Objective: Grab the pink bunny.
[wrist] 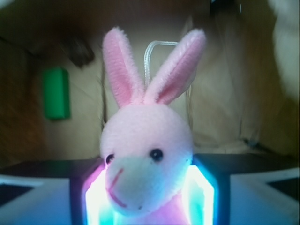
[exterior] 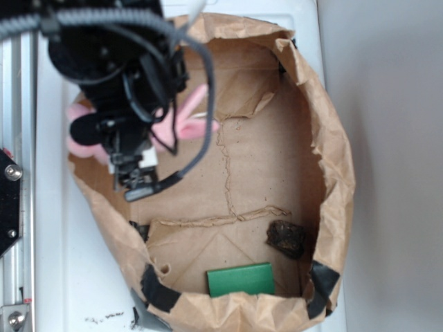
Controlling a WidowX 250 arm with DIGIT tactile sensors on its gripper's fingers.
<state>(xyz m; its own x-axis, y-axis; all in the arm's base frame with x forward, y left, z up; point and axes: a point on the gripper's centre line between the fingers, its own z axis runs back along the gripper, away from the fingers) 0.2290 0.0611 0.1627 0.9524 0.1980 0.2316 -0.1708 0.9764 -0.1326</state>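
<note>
Right up close, our hand (wrist: 149,197) is squeezed around the pink bunny (wrist: 146,159). Its face sits between the two glowing fingers (wrist: 201,192), and its ears and thin white loop (wrist: 157,51) stick up. So we think the grab is done; maybe all that is left is keeping hold of it. From above, the bunny is up by the rim of a brown paper bag (exterior: 332,138). Farther down inside the bag lie a green block (exterior: 241,279) and a dark lump (exterior: 286,238). The bag sits on a white counter (exterior: 76,277).
</note>
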